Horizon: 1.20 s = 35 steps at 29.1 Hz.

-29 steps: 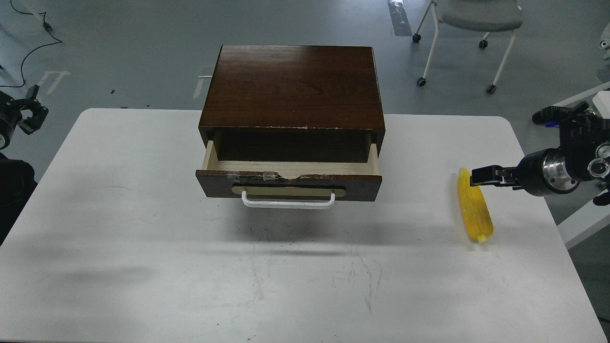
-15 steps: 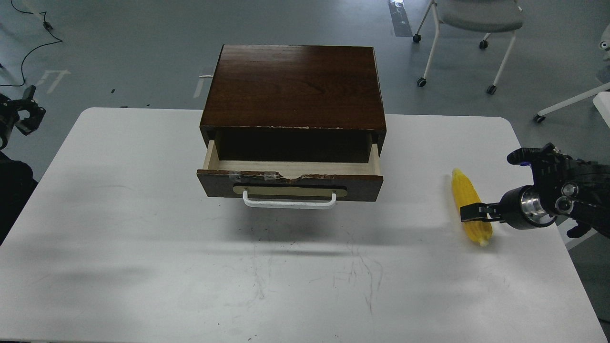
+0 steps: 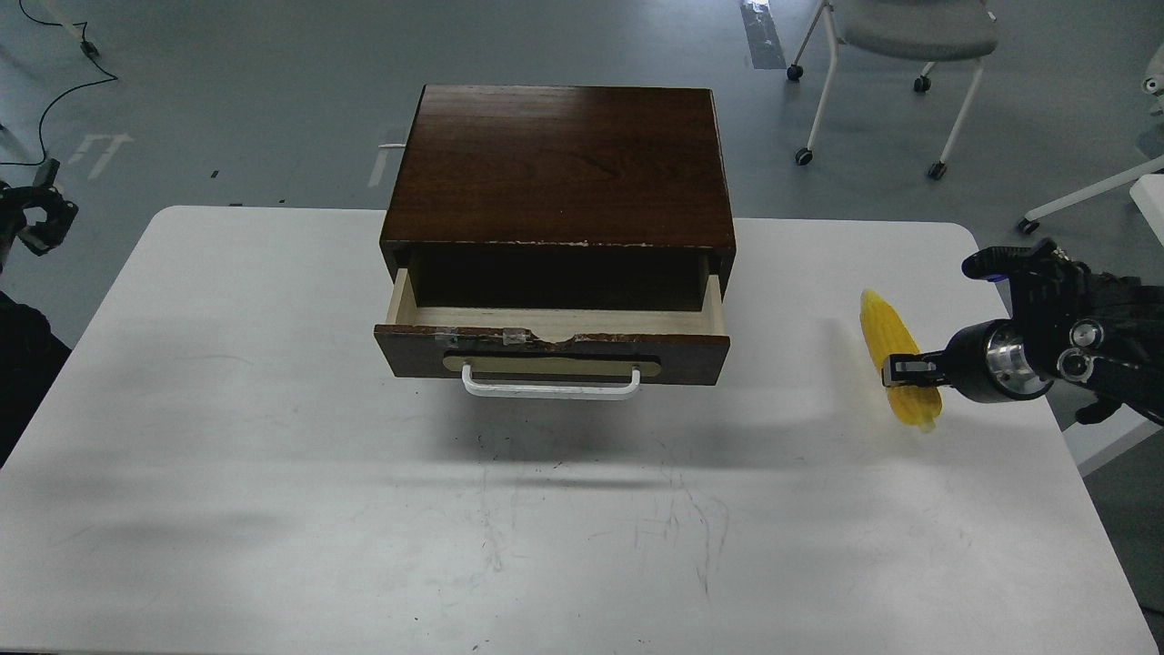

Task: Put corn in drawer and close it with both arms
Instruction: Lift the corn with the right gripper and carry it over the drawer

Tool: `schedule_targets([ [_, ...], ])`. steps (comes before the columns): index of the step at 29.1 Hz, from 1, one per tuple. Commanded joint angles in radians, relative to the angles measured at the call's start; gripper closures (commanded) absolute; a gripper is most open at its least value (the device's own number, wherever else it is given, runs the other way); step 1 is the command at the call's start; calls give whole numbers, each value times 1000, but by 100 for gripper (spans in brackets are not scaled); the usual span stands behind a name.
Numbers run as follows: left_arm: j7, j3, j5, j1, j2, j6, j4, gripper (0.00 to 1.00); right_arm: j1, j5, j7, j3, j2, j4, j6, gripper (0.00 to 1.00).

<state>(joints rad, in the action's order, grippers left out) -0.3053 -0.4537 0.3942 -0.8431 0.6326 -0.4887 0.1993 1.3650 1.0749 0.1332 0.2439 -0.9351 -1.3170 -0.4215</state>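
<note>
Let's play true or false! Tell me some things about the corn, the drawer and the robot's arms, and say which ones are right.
1. The drawer is pulled open. True.
2. The corn lies inside the drawer. False: it is out at the table's right side.
3. The right gripper is at the corn. True.
4. The left gripper holds the white handle. False: it is far off at the left edge.
</note>
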Motion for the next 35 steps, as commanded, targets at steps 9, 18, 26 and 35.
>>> schedule_targets([
  [9, 2, 21, -9, 12, -2, 0, -1, 2, 404, 105, -24, -34, 103, -11, -2, 95],
  [18, -6, 35, -14, 3, 6, 0, -1, 2, 445, 467, -46, -32, 361, -116, -2, 96],
  [26, -8, 33, -14, 3, 25, 0, -1, 2, 442, 726, -113, -31, 530, -172, 0, 96],
  [35, -9, 21, -12, 6, 29, 0, -6, 2, 445, 977, -133, 34, 634, -240, -2, 96],
])
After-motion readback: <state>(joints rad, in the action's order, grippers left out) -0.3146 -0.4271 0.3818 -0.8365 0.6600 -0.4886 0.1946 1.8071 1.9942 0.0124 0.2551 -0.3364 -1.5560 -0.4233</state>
